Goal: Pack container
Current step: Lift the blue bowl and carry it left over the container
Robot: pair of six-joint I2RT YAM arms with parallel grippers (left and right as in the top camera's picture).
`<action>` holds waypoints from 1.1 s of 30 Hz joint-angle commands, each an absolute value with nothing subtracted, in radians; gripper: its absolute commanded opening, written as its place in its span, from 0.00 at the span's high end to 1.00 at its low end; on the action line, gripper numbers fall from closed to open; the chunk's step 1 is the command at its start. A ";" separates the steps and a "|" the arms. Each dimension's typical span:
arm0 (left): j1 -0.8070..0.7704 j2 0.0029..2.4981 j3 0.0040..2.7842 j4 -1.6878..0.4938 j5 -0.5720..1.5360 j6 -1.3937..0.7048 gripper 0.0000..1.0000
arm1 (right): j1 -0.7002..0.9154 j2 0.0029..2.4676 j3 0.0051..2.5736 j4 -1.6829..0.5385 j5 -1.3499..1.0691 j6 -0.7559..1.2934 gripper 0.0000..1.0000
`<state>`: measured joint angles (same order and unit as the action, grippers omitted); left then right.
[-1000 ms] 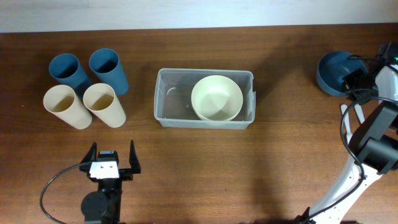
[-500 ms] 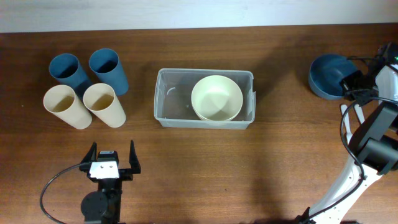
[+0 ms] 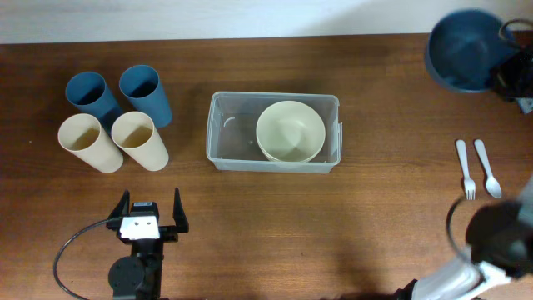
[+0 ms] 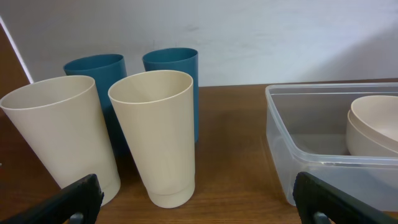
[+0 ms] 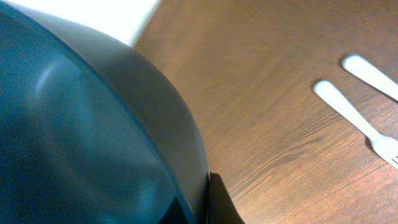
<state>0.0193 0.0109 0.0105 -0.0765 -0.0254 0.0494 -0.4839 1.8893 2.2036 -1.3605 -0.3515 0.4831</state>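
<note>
Lifted since a moment ago, the blue bowl [image 3: 462, 48] is clamped by the right gripper [image 3: 506, 73]. The container [image 3: 218, 133] is set midway on the table [image 3: 375, 208], a cream bowl [image 3: 290, 131] inside. The left gripper [image 3: 151, 208] is spread apart. If tipped, the blue bowl could be dropped.

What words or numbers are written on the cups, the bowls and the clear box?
None can be read. The container, the cream bowl, the blue bowl and the cups show no writing. The white patch on the left gripper is too small to tell.
</note>
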 commanded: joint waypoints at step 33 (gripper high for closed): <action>0.023 0.005 0.009 -0.083 -0.021 0.057 0.00 | 0.287 2.055 2.209 -1.520 -0.213 0.356 0.96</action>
<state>0.0193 0.0109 0.0105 -0.0761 -0.0254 0.0494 0.2844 2.0331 2.2116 -1.5341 -0.2249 0.3416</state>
